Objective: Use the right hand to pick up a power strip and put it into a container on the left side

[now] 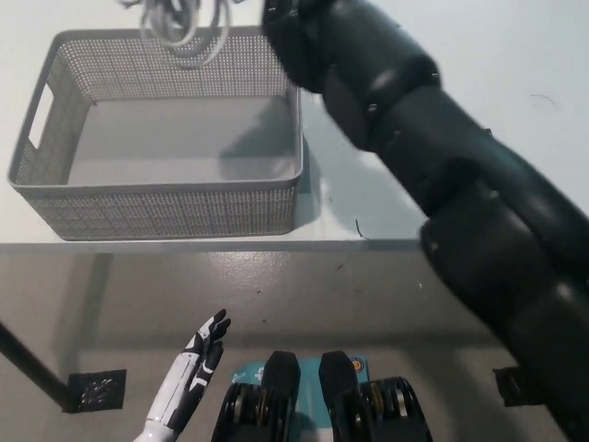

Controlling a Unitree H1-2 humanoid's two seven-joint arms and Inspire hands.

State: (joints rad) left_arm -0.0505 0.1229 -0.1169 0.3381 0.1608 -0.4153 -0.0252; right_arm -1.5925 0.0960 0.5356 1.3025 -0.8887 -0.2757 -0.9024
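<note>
1. Black right arm (442,175) reaches across to the top edge; its hand is out of view, so I cannot tell its grip.
2. The grey cable (179,23) of the power strip hangs above the far wall of the basket (156,207) on the desk (368,207).
3. The white left hand (198,359) rests low, fingers spread.

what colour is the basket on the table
Light grey, with perforated mesh-like walls; the basket shows in the head view.
</note>
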